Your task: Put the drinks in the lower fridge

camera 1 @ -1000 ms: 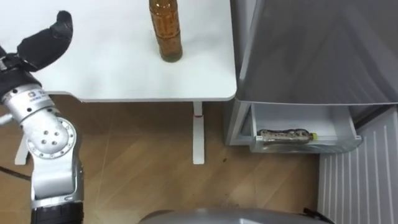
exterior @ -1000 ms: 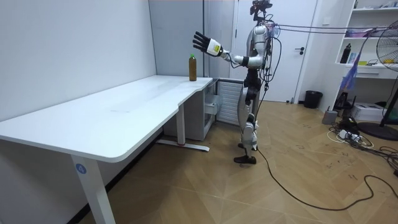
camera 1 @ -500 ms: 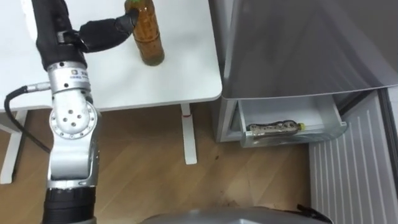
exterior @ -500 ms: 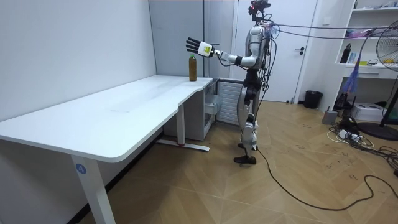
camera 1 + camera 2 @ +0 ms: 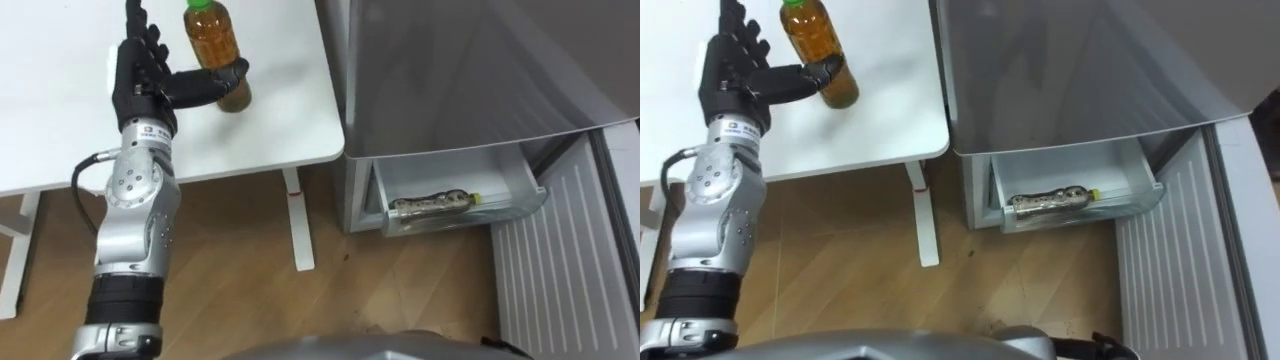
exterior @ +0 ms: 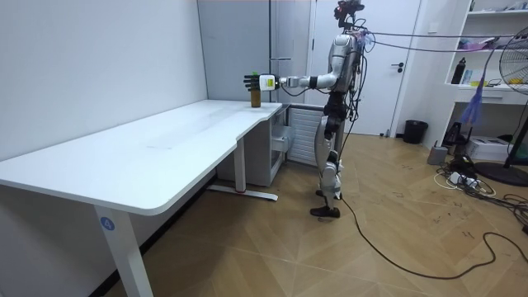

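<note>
An amber drink bottle (image 5: 214,45) with a green cap stands upright near the right edge of the white table (image 5: 280,120). My left hand (image 5: 140,78) is just left of it. The fingers point forward over the table and the thumb reaches across the bottle's lower front, touching it. The hand is open and not closed round the bottle. In the room view the left hand (image 6: 255,82) is stretched out over the table corner, in front of the bottle (image 6: 256,99). The lower fridge drawer (image 5: 520,195) is pulled out, and another bottle (image 5: 432,204) lies on its side in it.
The grey fridge body (image 5: 460,80) stands directly right of the table. Its open door (image 5: 565,260) is at the lower right. A white table leg (image 5: 297,215) stands on the wood floor beside the drawer. I stand facing the table corner and the fridge.
My left hand has come down and in from well clear of the bottle to its left side, and the thumb now lies against it. The camera has shifted, so the scene sits further left.
</note>
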